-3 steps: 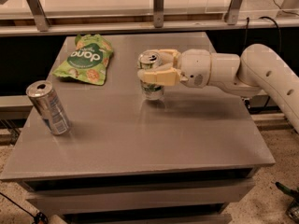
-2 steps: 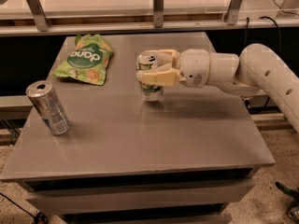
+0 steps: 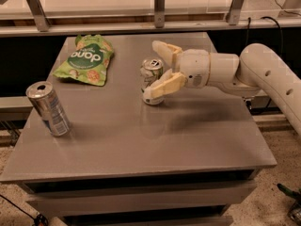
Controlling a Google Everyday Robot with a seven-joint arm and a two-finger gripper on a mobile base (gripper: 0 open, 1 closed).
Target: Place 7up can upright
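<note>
The 7up can (image 3: pixel 150 74) is a short silver can with green markings, standing upright on the grey table (image 3: pixel 141 140) near its middle back. My gripper (image 3: pixel 153 71) reaches in from the right on a white arm and is open. Its cream fingers are spread wide, one behind the can's top and one in front of its lower part, so the can stands between them. The near finger (image 3: pixel 164 86) hides part of the can's right side.
A taller slim silver can with a blue-white label (image 3: pixel 48 108) stands upright at the table's left side. A green snack bag (image 3: pixel 84 59) lies at the back left. A rail with metal posts (image 3: pixel 160 6) runs behind the table.
The gripper was shut on the can and has opened its fingers wide. The can now stands on the table between them.
</note>
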